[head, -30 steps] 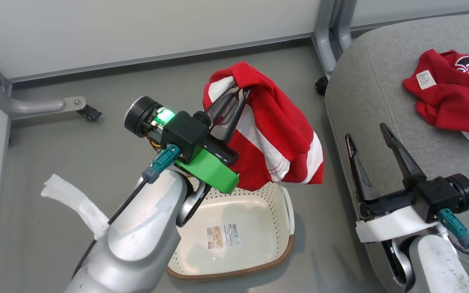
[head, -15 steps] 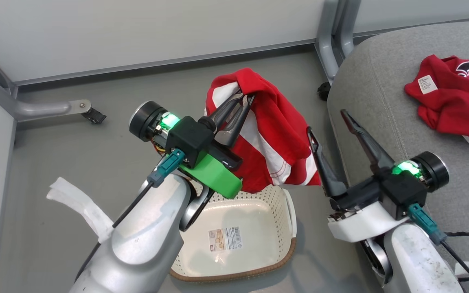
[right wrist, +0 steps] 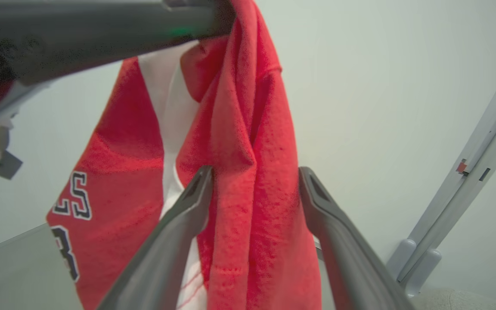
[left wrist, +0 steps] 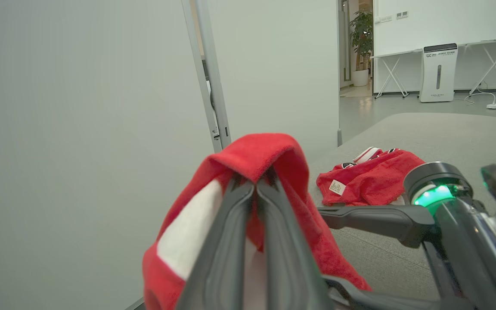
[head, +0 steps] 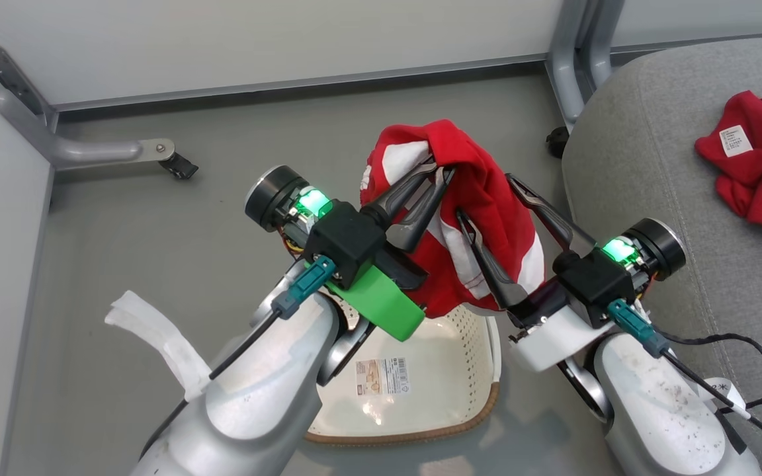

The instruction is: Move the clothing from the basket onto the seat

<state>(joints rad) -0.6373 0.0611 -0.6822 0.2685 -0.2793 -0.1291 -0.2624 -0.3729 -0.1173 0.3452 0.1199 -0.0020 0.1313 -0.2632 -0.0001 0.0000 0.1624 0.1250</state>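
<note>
A red garment with white stripes [head: 480,198] hangs in the air above the basket [head: 421,423], pinched at its top fold by my left gripper [head: 439,169], which is shut on it. The same grip shows in the left wrist view, fingers [left wrist: 248,224] together under the red fold [left wrist: 256,155]. My right gripper [head: 487,195] stands open around the hanging cloth, one finger on each side; in the right wrist view the red fabric [right wrist: 248,181] hangs between its fingers [right wrist: 187,206]. A second red garment [head: 761,172] lies on the grey seat [head: 652,172]. The cream basket holds only its floor sticker [head: 381,375].
Grey metal frame legs [head: 569,59] stand by the wall beside the seat, and another leg with a caster [head: 179,165] lies on the floor at the left. A strip of white tape [head: 156,337] hangs off my left forearm. Cables trail from my right arm [head: 745,370].
My right gripper has swung left from beside the seat and now straddles the hanging garment, still open. The left gripper keeps its hold. The head camera has shifted, sliding the scene rightward.
</note>
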